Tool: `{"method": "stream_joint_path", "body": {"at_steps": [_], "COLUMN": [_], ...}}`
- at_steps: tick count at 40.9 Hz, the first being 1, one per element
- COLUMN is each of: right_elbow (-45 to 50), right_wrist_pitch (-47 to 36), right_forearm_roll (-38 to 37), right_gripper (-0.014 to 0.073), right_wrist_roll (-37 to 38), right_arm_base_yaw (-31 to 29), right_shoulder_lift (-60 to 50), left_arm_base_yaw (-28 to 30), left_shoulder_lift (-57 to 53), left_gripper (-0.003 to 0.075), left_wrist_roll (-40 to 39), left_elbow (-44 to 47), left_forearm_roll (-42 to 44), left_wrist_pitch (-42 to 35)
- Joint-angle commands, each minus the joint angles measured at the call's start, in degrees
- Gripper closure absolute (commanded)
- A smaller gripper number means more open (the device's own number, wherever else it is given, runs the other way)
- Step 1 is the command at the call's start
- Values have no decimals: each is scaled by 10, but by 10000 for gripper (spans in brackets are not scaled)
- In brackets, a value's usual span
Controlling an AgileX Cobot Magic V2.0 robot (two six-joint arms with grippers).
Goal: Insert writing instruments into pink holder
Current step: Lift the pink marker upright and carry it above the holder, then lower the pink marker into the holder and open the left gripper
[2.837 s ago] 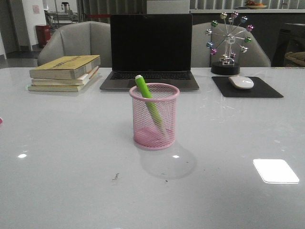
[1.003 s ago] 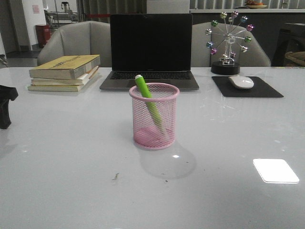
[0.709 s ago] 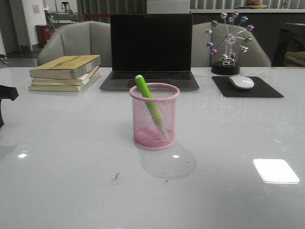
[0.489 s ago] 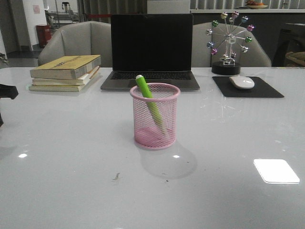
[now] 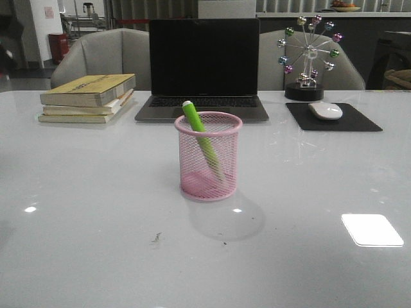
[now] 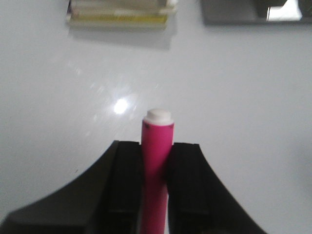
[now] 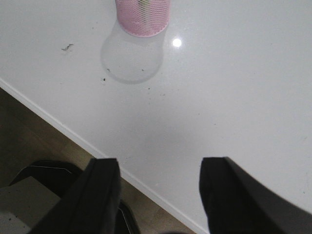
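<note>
The pink holder stands mid-table with the lime green pen leaning inside it, whitish end up past the rim. The right wrist view also catches the holder at the frame's edge. My left gripper is shut on the magenta pink pen, whose white-capped end sticks out beyond the fingers over bare table. Part of the gripper shows, blurred, at the front view's upper left edge. My right gripper stands open and empty over the table's near edge, well away from the holder.
A stack of books lies at the back left, a laptop behind the holder, and a mouse on a black pad with a ferris-wheel ornament at the back right. Floor shows past the table edge.
The dark left gripper that showed at the front view's left edge has moved higher up at that edge. The holder and green pen have not moved.
</note>
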Motion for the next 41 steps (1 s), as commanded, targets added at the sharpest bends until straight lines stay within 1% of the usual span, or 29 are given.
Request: {"method": "stream_joint_path", "body": {"at_steps": [1,2,7,10,14,19,21,24,26,32,41], "right_elbow": [-15,-15,-15,-15,-15,-15,-15,-15,-15,-15,-15], "right_wrist_pitch": [-29,-29,-29,-29,-29,-29,-29,-29,-29,-29,-29], "right_forearm_roll": [-4,-4,-4,-4,-4,-4,-4,-4,-4,-4,-4], "right_gripper": [118,118,118,118,118,118,118,118,118,118,118], "right_wrist_roll": [0,0,0,0,0,0,0,0,0,0,0], "right_arm_base_yaw": [-4,-4,-4,-4,-4,-4,-4,-4,-4,-4,-4], "right_shoulder_lift": [-8,-8,-8,-8,-8,-8,-8,-8,-8,-8,-8], "left_arm_base_yaw": [-64,-79,-175,-233,-307,-364,-381,-399,-403,-405,-407], "left_shoulder_lift": [-84,-93,-115,-106,-78,-30,-7,27,52,113,175], "left_gripper": [629,629,629,629,629,629,629,629,629,629,629], "left_wrist_roll": [3,3,-4,-7,-7,-7,-8,-23,-36,-78,-89], "left_elbow": [36,46,83,84,82,81,81,77,70,33,2], "left_forearm_roll": [-38,-46,-72,-72,-72,-72,-72,-69,-63,-62,-61], "left_wrist_pitch": [-159,-177,-313,-365,-455,-557,-609,-667,-689,-694,-691]}}
